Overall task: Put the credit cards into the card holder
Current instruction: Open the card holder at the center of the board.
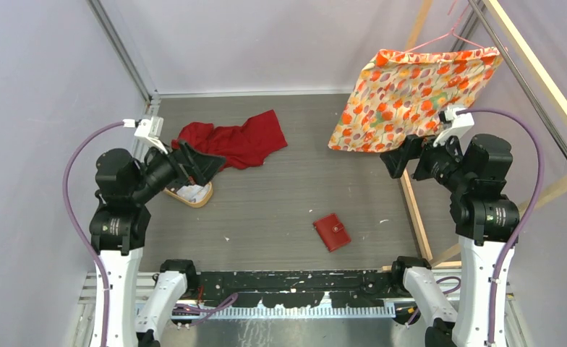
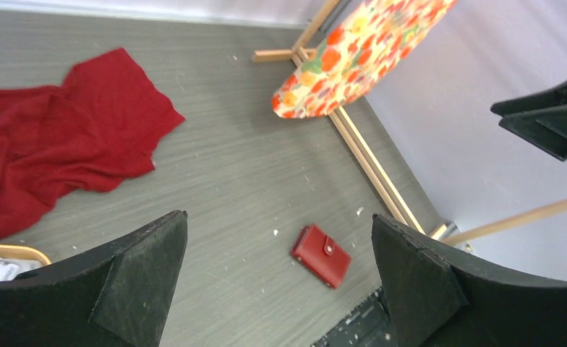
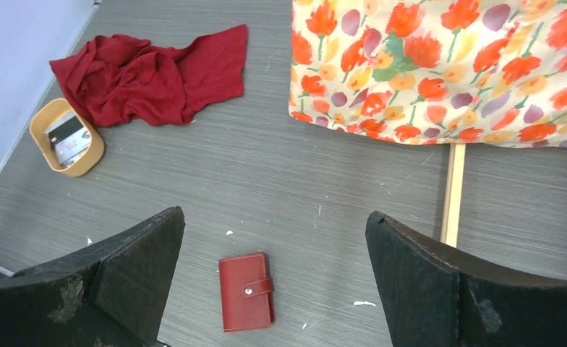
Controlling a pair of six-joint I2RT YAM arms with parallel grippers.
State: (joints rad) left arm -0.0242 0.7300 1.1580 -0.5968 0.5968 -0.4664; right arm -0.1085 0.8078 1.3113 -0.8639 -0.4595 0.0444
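Lying nearest the arms' bases, the card holder sat closed on the grey table with its snap tab fastened, a little toward 5 o'clock of the table's middle in the top view. Its long axis ran roughly from 11 to 5 o'clock. Farther out, at about 9 o'clock of the middle, the oval tray held the credit cards, a small pale stack with dark stripes, none yet in the holder. The left gripper hung right above that tray, jaws spread wide with nothing between them; the card holder lay well apart from it, toward 4 o'clock. The right gripper was likewise released and empty, up beside the wooden frame. The holder lay toward its 7 o'clock, nearer to it than to the left one. In the right wrist view the holder showed low between the fingers, long axis close to 12 to 6, tab on the 3 o'clock edge. By my reading the right arm was better placed to open and steady the holder, and the left to lift cards. Beyond, a red cloth lay crumpled at 11 o'clock, and a floral cloth hung at 1 o'clock, farthest off.
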